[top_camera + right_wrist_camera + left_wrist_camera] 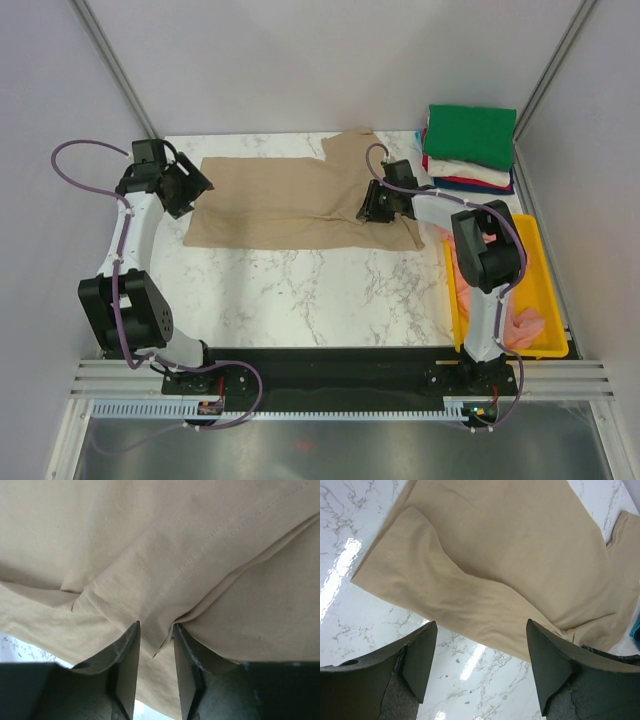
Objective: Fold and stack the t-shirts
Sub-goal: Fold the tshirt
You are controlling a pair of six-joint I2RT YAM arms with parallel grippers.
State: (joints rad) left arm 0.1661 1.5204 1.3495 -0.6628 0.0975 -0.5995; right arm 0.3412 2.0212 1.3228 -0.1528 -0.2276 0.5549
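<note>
On the white marbled table [300, 290], the limp, light tan fabric t-shirt [290, 195] is not yet pinched at its 3 o'clock hem by the closing right gripper [156, 630]; the left gripper [481, 630] is spread.

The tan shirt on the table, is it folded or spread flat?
Partly folded: the tan shirt lies as a long strip, one edge lapped over itself, a sleeve sticking out.

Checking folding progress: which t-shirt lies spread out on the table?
The tan t-shirt, spread over the table; the others sit folded in the far-right stack, green on top, or bunched in the yellow tray.
</note>
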